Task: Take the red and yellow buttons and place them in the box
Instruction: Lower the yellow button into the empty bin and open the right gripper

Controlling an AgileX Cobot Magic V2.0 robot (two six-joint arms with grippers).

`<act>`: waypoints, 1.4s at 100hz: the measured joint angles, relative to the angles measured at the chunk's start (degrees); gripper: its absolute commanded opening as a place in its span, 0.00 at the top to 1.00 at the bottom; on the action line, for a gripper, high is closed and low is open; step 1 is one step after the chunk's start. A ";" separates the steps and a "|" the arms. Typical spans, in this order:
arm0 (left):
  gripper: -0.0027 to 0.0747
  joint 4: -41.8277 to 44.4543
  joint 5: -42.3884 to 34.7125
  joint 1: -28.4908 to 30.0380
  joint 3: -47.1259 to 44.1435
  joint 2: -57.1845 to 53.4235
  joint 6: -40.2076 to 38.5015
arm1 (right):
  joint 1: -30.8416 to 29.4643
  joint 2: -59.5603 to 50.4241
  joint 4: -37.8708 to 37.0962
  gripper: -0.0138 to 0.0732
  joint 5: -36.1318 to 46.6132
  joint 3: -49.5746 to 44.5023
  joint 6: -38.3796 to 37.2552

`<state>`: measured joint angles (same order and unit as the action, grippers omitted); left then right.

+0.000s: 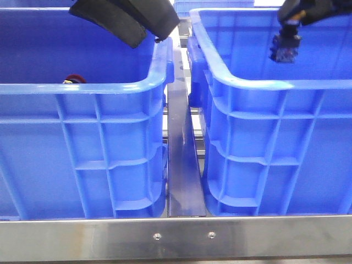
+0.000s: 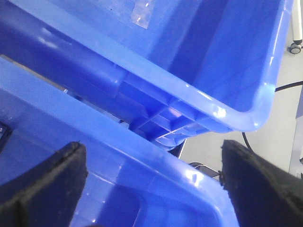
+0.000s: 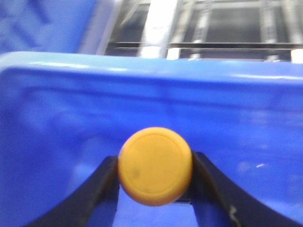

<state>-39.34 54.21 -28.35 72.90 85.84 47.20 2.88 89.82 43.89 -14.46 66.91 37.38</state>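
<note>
The right claw [image 3: 154, 189] was clamped on the yellow button [image 3: 155, 165], its two black fingers pressed against either side of the domed cap, and in the front view it hung high over the right blue box [image 1: 275, 143] with the button above the box interior, not yet set down. The left claw [image 2: 151, 184] had its fingers wide apart and held nothing; it hovered over the near inner corner of the left blue box [image 1: 82, 148], close to the gap between the two boxes. A scrap of red [image 1: 74, 79] showed just above the front rim inside the left box, likely the cap of the red button, though too little of it was visible to be sure. By that reading the task stood around its midpoint: the yellow button was picked and only needed releasing into the box, while the red one apparently remained to be grasped and carried over. Counted: two blue boxes side by side on the metal-edged bench [image 1: 176, 236], one yellow button, one possible red button, two claws.
</note>
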 measured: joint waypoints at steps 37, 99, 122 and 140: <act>0.25 0.13 0.00 0.00 0.00 0.00 0.00 | 0.00 7.35 0.00 0.56 6.19 0.00 0.12; 0.25 0.22 0.00 0.00 0.00 0.00 0.10 | 0.00 11.23 6.15 0.55 8.88 0.00 0.37; 0.25 0.22 0.00 0.00 0.00 0.00 0.10 | 0.00 11.28 6.37 0.33 8.48 0.00 0.37; 0.25 0.22 0.00 0.00 0.00 0.00 0.10 | 0.00 11.38 6.37 0.33 7.12 0.00 0.37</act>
<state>-39.12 54.21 -28.35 72.90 85.84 47.30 2.88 101.20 50.26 -7.34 66.91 37.75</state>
